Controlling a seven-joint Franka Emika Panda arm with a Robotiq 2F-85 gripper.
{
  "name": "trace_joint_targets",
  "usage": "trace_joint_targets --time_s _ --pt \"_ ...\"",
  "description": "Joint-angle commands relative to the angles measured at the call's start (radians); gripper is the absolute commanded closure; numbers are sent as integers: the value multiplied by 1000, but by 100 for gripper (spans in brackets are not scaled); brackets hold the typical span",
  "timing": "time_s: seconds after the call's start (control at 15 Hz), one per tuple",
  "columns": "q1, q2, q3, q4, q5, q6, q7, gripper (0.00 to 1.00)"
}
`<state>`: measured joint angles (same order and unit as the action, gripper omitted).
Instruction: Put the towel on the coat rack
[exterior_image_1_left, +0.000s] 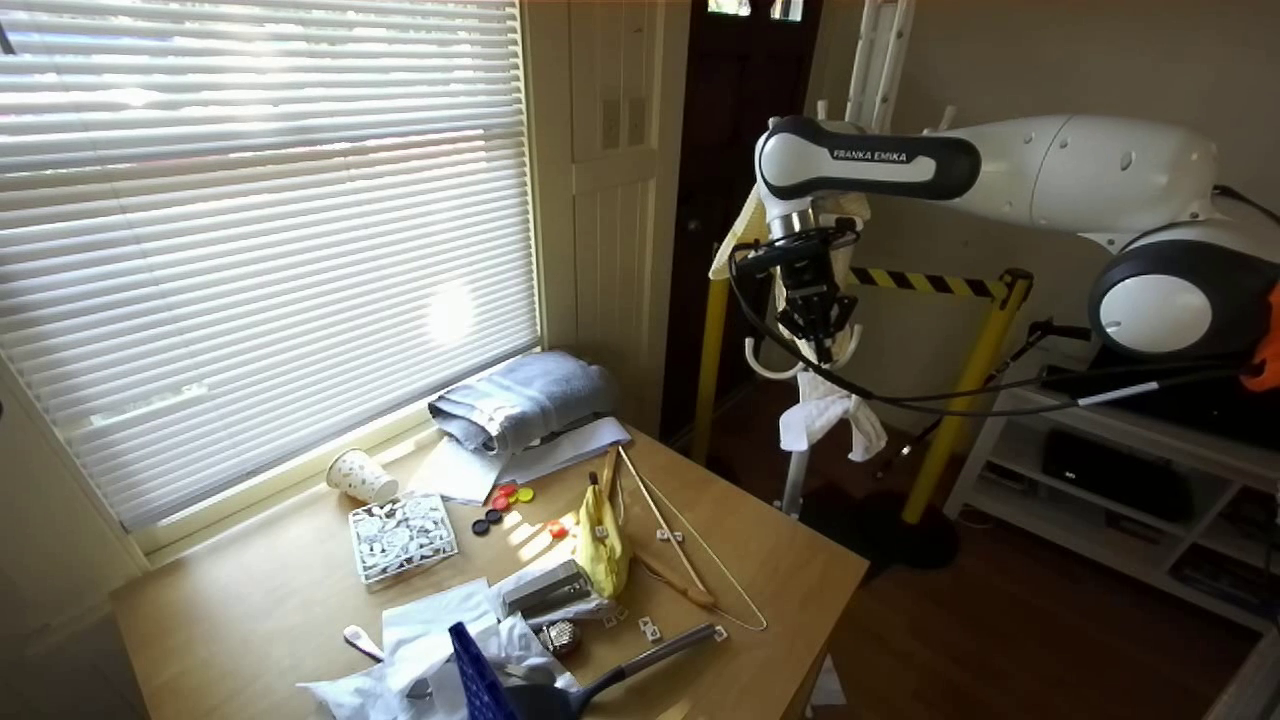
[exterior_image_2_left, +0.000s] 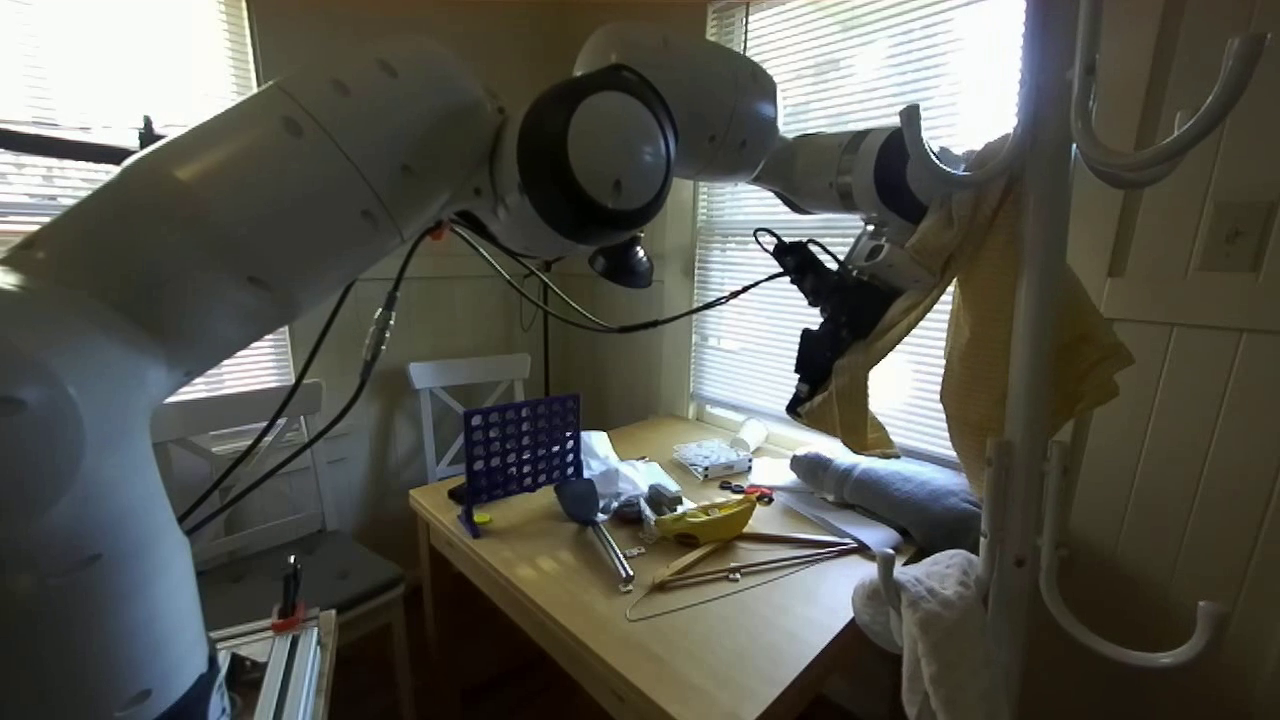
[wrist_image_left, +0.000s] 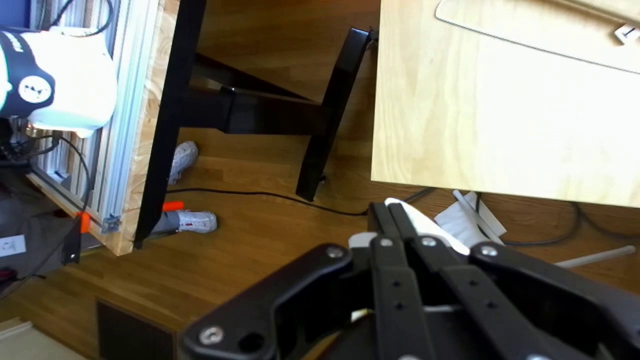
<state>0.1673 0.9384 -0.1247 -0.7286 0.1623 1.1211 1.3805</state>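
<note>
A yellow towel (exterior_image_2_left: 1000, 300) hangs draped from an upper hook of the white coat rack (exterior_image_2_left: 1040, 350). One of its ends hangs down right beside my gripper (exterior_image_2_left: 797, 405). The yellow towel (exterior_image_1_left: 738, 240) also shows behind my wrist, mostly hidden by the arm. The coat rack's lower hooks (exterior_image_1_left: 770, 372) are just below and beside my gripper (exterior_image_1_left: 822, 345). A white towel (exterior_image_1_left: 820, 420) hangs low on the rack, also seen lower right (exterior_image_2_left: 940, 610). In the wrist view my gripper (wrist_image_left: 388, 207) has its fingers together, with no cloth visible between them.
The wooden table (exterior_image_1_left: 770, 580) beside the rack holds a rolled grey-blue towel (exterior_image_1_left: 530, 395), a banana bag (exterior_image_1_left: 605, 545), a spatula (exterior_image_1_left: 650, 655) and a blue game grid (exterior_image_2_left: 520, 450). Black cables run along the arm. Yellow barrier posts (exterior_image_1_left: 960, 400) stand behind.
</note>
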Motion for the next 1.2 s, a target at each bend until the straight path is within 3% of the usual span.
trace_joint_targets --time_s 0.0,1.13 --pt "-3 2 1 0 7 0 3 99" --pt "-69 1 18 -21 51 20 44 100"
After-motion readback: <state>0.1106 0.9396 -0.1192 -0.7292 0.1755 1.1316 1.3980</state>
